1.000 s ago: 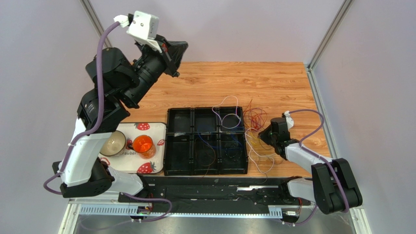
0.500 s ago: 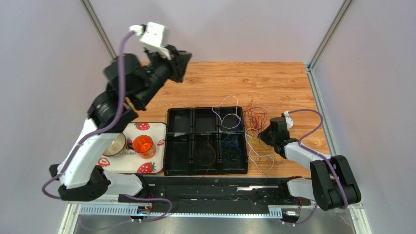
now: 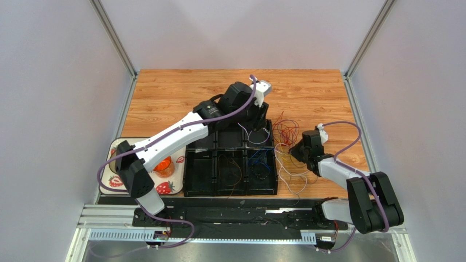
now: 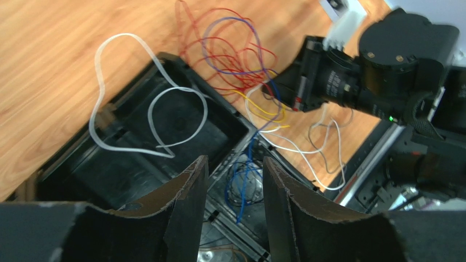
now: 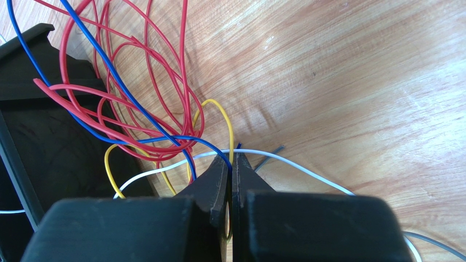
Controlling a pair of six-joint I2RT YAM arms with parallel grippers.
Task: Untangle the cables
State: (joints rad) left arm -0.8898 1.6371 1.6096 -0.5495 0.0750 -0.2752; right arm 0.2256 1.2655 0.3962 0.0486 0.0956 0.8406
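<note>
The cables [image 3: 285, 131] lie as a tangle of red, blue, yellow and white wires on the wood, just right of the black six-compartment tray [image 3: 187, 164]. A white cable loop [image 4: 164, 101] lies in the tray's back right compartment and spills over its rim. A blue cable [image 4: 243, 174] sits in the compartment nearer the arms. My left gripper [image 4: 234, 164] hovers over those compartments, open, with nothing between its fingers. My right gripper [image 5: 232, 158] rests low on the wood beside the tangle [image 5: 137, 109], shut on a yellow cable [image 5: 219, 112] that runs up between its fingertips.
A strawberry-patterned tray [image 3: 167, 188] with an orange cup [image 3: 161, 164] stands left of the black tray, partly under my left arm. A metal rail [image 3: 235, 210] runs along the near edge. Grey walls close in the table's left, right and back sides.
My left arm has swung down from high at the back left to above the black tray's back right compartment, and its jaws have opened. The right gripper has stayed put, still shut.
</note>
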